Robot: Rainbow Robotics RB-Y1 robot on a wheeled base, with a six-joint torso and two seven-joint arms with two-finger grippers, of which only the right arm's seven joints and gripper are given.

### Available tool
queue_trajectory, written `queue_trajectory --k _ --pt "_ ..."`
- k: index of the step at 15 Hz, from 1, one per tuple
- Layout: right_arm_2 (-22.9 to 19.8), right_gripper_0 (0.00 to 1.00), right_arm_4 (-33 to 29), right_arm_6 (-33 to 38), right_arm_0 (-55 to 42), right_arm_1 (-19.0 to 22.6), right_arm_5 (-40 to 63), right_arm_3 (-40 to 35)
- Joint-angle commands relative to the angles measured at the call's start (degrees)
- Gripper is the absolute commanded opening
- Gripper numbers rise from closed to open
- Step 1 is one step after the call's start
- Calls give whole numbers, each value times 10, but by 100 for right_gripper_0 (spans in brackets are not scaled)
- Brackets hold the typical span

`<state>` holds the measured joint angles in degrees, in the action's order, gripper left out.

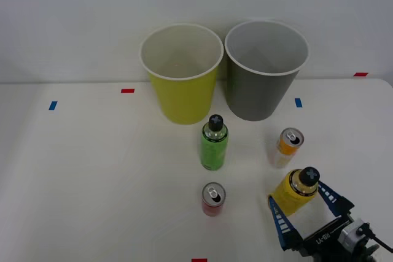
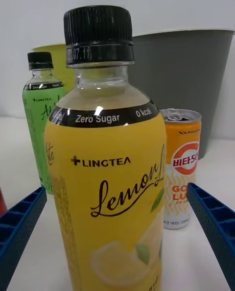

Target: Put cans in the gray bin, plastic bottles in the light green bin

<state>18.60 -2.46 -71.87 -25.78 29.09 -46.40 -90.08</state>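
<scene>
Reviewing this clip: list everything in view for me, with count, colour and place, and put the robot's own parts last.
light green bin: 1, yellow-green with white inside, far centre of the table, left of the gray bin.
gray bin: 1, dark gray with lighter rim, far centre-right.
green bottle: 1, bright green with black cap, upright in front of the light green bin.
yellow bottle: 1, yellow with black cap, upright at near right, between the gripper's fingers.
orange can: 1, orange and silver, upright in front of the gray bin.
red can: 1, red, upright near centre.
tape marks: several, red and blue, scattered on the table.
table: 1, white.
right gripper: 1, blue ribbed fingers, open on either side of the yellow bottle.
</scene>
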Motion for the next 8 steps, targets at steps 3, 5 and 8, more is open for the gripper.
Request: queue_trajectory --k 3,5,8 --pt "12 100 3 -1 28 0 22 0" --pt "13 100 4 -1 30 0 22 0" --pt "13 100 4 -5 30 0 22 -1"
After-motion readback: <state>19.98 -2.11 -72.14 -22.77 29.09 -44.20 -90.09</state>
